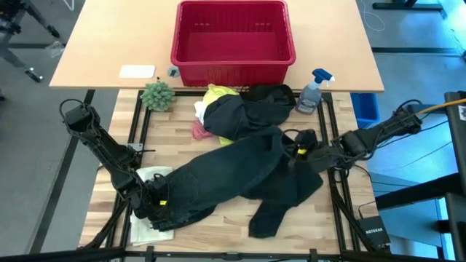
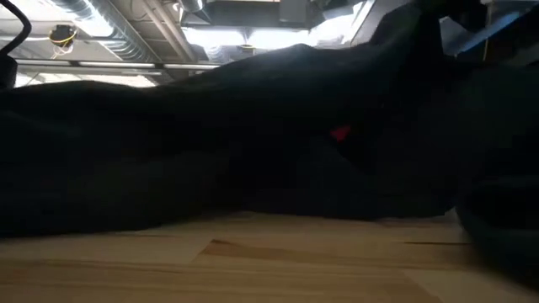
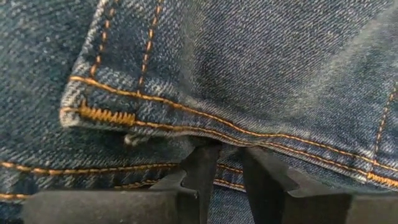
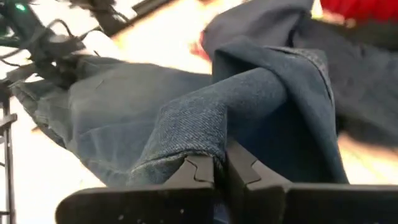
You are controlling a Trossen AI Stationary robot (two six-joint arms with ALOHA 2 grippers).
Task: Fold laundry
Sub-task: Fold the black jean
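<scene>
At the centre of the table [image 1: 218,222], the dark trousers [image 1: 233,175] are spread diagonally from about 8 o'clock to 2 o'clock, with another dark garment partly covering the yellow T-shirt [image 1: 215,94] and the pink cloth [image 1: 199,131] at roughly 12 o'clock of the heap; the white cloth [image 1: 149,177] is pinned beneath the denim at 8 o'clock. The left gripper [image 3: 230,171] is seen clamped on a stitched seam edge of the trousers at the 8 o'clock end, and the right gripper [image 4: 221,168] is closed on a raised fold of the same garment at about 3 o'clock. Slippage is judged the main risk: the right grip is taken on a thin pinch of denim, which could be pulled free under tension. If both ends are lifted, the smaller cloths may be dragged along, or the spray bottle [image 1: 312,91] at 1 o'clock and the red basket [image 1: 233,64] may be struck by swinging denim.
</scene>
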